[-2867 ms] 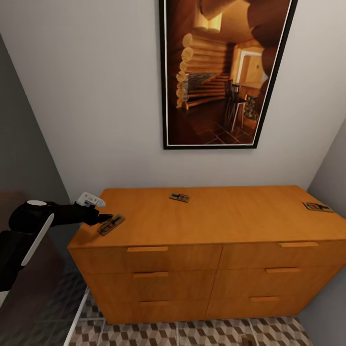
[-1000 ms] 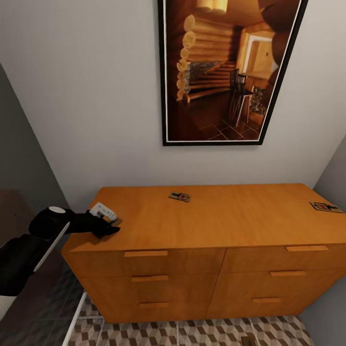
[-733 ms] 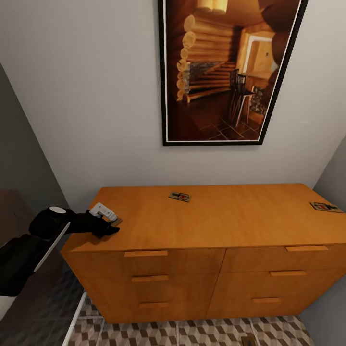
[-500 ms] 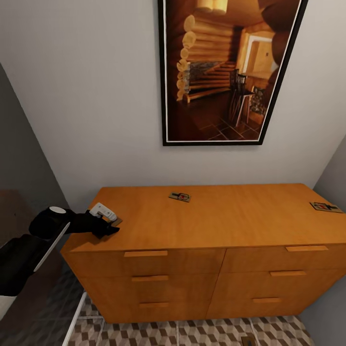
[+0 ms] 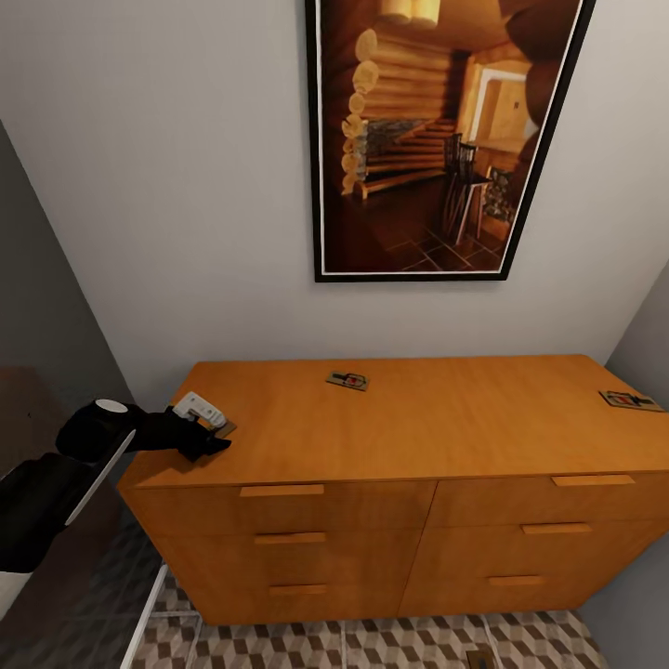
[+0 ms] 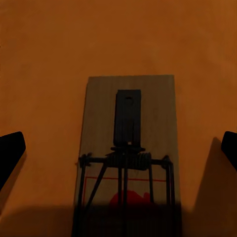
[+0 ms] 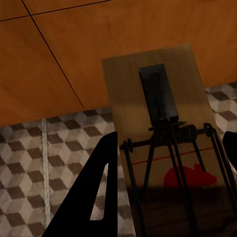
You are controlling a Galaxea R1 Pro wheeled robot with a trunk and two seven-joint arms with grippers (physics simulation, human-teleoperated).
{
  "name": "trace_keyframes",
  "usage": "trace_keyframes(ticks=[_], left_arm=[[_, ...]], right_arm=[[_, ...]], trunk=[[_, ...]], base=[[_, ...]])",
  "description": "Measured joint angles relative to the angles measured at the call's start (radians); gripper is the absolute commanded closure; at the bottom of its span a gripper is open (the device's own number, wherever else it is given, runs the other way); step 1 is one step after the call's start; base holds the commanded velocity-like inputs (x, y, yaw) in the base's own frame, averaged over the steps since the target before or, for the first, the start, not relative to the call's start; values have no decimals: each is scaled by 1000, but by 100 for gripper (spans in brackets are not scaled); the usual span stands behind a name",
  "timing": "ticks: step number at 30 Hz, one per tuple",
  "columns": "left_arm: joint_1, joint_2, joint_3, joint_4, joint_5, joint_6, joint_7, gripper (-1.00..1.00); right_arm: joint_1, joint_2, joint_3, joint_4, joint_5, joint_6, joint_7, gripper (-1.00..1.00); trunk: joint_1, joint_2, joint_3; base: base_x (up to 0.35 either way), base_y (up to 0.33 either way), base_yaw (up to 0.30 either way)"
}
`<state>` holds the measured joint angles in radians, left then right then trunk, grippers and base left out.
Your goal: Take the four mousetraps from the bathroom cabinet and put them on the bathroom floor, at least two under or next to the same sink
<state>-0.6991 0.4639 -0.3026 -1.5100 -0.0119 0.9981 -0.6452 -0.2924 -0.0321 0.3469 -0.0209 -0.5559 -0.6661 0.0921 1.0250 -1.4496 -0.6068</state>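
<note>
Here, the head view looks down on the cabinet (image 5: 409, 437), an orange-brown sideboard against a pale wall, with a framed picture (image 5: 437, 139) of a log interior hanging above it. The patterned bathroom floor (image 5: 372, 646) shows in front of the cabinet's base.

Left gripper (image 5: 206, 439): low over the cabinet top at its left front corner, black arm reaching in from the left. A mousetrap (image 5: 225, 428) peeks out from under it, mostly covered. In the left wrist view that same mousetrap (image 6: 129, 158) lies flat on the orange top, centred between the two dark fingertips (image 6: 11, 153); the tips stand wide apart at either side of the board, clear of its edges. Jaws well open, nothing gripped.

Two more mousetraps rest on the cabinet top: one (image 5: 347, 380) toward the back, left of centre, and one (image 5: 630, 400) near the right edge. They are well apart from each other and from the left gripper.

Right gripper (image 7: 173, 163): in the right wrist view a fourth mousetrap (image 7: 165, 143) sits between its fingers, the board seen in front of drawer fronts and floor tiles, so it is off any surface. One dark finger (image 7: 96, 192) lies against the board's side; the other shows as a sliver at the far edge. Jaws closed onto the trap.
</note>
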Motion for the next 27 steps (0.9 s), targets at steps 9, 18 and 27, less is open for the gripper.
trace_keyframes(ticks=[9,18,27], left_arm=[[0,-1,0,0,1,1,3,100],[0,-1,0,-1,-3,0,4,100],[1,-2,8,5,4,3,3,100]], right_arm=[[0,0,0,0,0,0,0,100],[0,0,0,0,0,0,0,100],[0,0,0,0,0,0,0,100]], trunk=[[0,0,0],[0,0,0],[0,0,0]], base=[[0,0,0],[0,0,0],[0,0,0]])
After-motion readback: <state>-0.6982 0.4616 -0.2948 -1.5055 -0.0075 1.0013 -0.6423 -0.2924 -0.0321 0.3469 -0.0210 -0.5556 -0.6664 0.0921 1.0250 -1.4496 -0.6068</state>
